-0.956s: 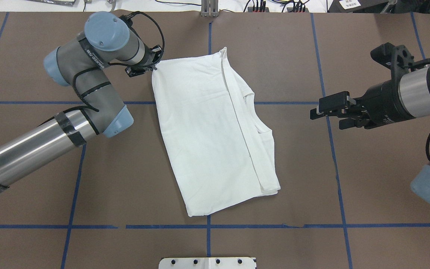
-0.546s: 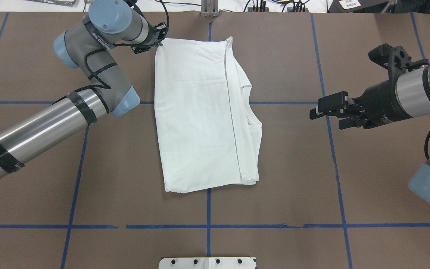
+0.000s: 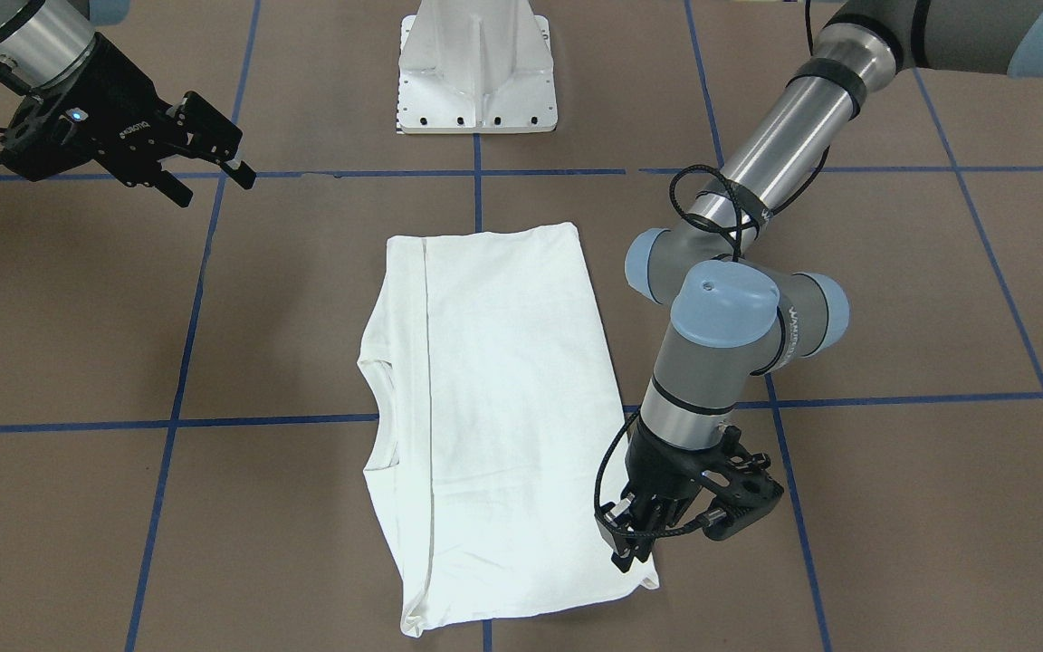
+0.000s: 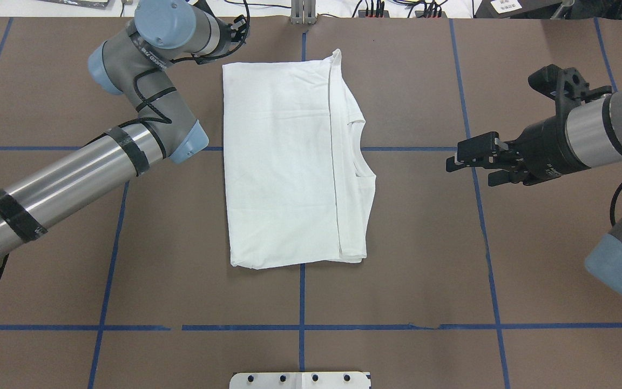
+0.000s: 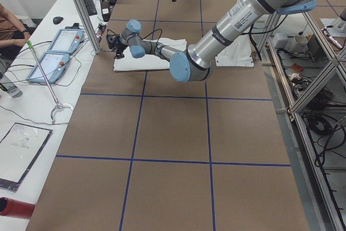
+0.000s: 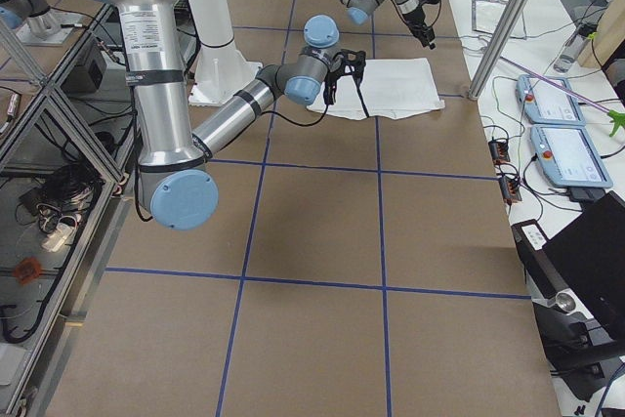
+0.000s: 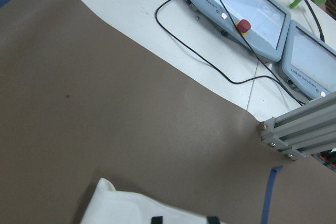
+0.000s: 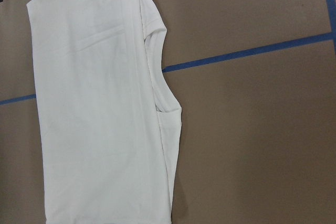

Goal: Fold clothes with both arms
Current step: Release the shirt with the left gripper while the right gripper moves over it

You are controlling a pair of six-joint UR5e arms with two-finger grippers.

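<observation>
T-shirt flat, left hand pointing down at corner, right hand pointing mostly down

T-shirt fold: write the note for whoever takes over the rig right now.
Left tool: above the T-shirt, at its far corner on the left arm's side; grip unclear.
Right tool: open, in the air, clear of the cloth.
T-shirt: flat in the middle of the table, a long rectangle, neckline on the right arm's side.
Done: lengthwise fold.
Left: probably the crosswise fold.
</observation>
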